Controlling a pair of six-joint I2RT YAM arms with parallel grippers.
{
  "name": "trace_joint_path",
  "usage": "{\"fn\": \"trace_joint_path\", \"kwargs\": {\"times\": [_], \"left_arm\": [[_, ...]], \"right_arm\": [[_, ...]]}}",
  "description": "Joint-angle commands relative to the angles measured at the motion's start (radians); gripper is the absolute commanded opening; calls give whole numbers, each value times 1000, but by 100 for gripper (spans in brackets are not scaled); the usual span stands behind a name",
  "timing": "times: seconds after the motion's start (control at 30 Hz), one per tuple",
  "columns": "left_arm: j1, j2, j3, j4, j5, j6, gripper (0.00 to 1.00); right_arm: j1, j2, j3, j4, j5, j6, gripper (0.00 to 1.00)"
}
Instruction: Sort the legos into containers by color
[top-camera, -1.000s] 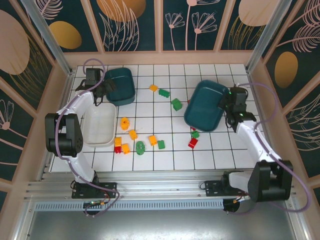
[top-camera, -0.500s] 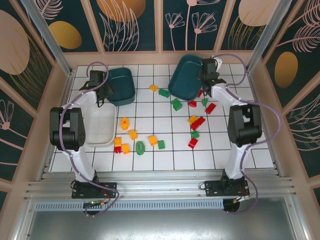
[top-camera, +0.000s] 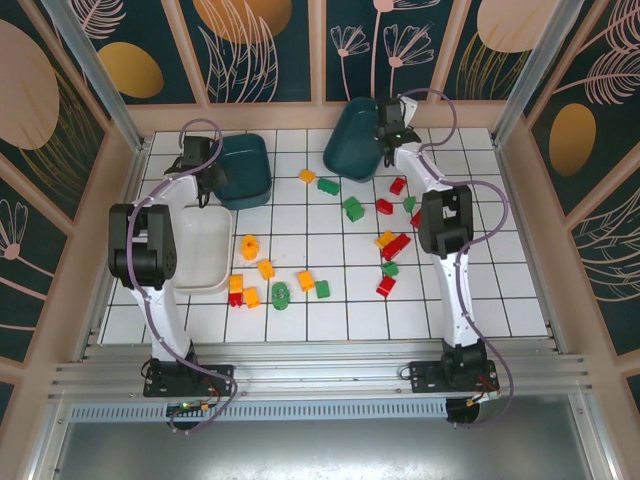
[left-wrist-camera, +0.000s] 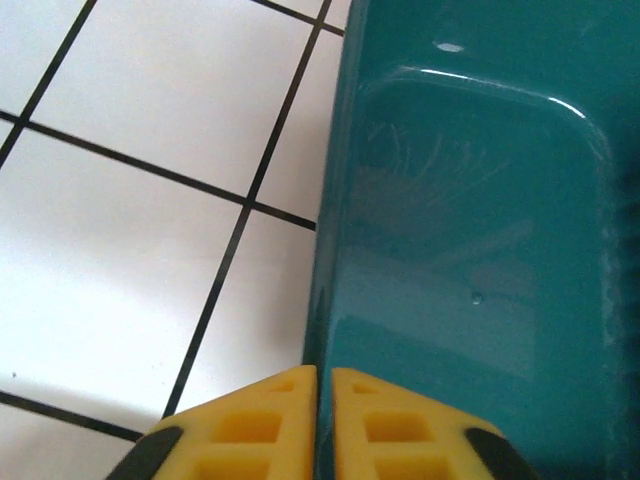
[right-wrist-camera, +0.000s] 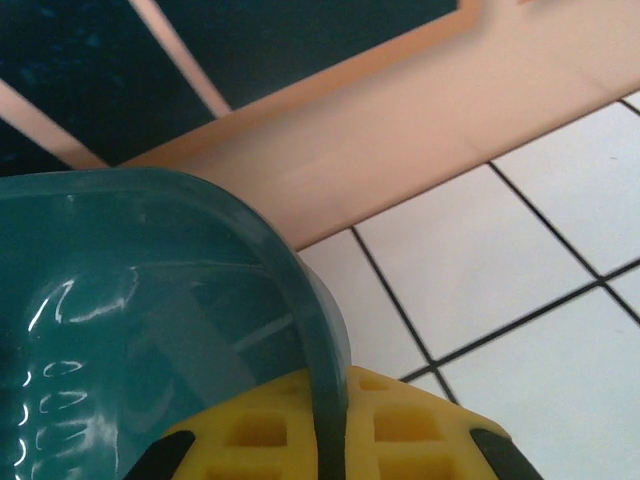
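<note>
Probably the tray-placing step, ahead of any picking. Far left, near the back of the white tiled table (top-camera: 480, 300): left gripper (top-camera: 207, 178), ribbed yellow fingers (left-wrist-camera: 250, 435) pressed almost together, pinching the thin side wall of the left dark teal tray (top-camera: 245, 170), a shallow, glossy, round-cornered plastic tub. Just beside it, nearer the bases, a white plastic tray (top-camera: 195, 250) of like shape. Keep the pinch deep and square on the rim; drag low and slow to avoid slipping off the slick wall or tipping the tub. Across the middle tiles, loose: the legos (top-camera: 266, 268), small hard studded bricks in orange-yellow, red and green, none sorted yet. At right rear, against the peach back wall (top-camera: 250, 115): right gripper (top-camera: 384, 133), fingers clamped on the curved lip of the right dark teal tray (top-camera: 350, 145), seemingly tilted, though hard to tell. Set down flat, clear of the red and green bricks close by, before releasing.
</note>
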Motion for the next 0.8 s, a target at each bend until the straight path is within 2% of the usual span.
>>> {"fn": "trace_joint_path", "kwargs": {"times": [0.0, 0.13, 0.33, 0.53, 0.67, 0.77], "left_arm": [[5, 42, 47, -26, -6, 25, 8], [5, 45, 58, -20, 15, 21, 0], [3, 80, 127, -34, 61, 0, 0], [4, 104, 185, -32, 72, -27, 0], [5, 120, 209, -23, 85, -24, 0], [5, 144, 230, -22, 124, -13, 0]], "right_arm": [[32, 62, 126, -63, 31, 2, 0], [55, 127, 212, -86, 44, 13, 0], [113, 157, 236, -54, 43, -14, 0], [153, 171, 241, -82, -37, -56, 0], [190, 145, 179, -109, -81, -77, 0], [204, 66, 14, -75, -98, -63, 0]]}}
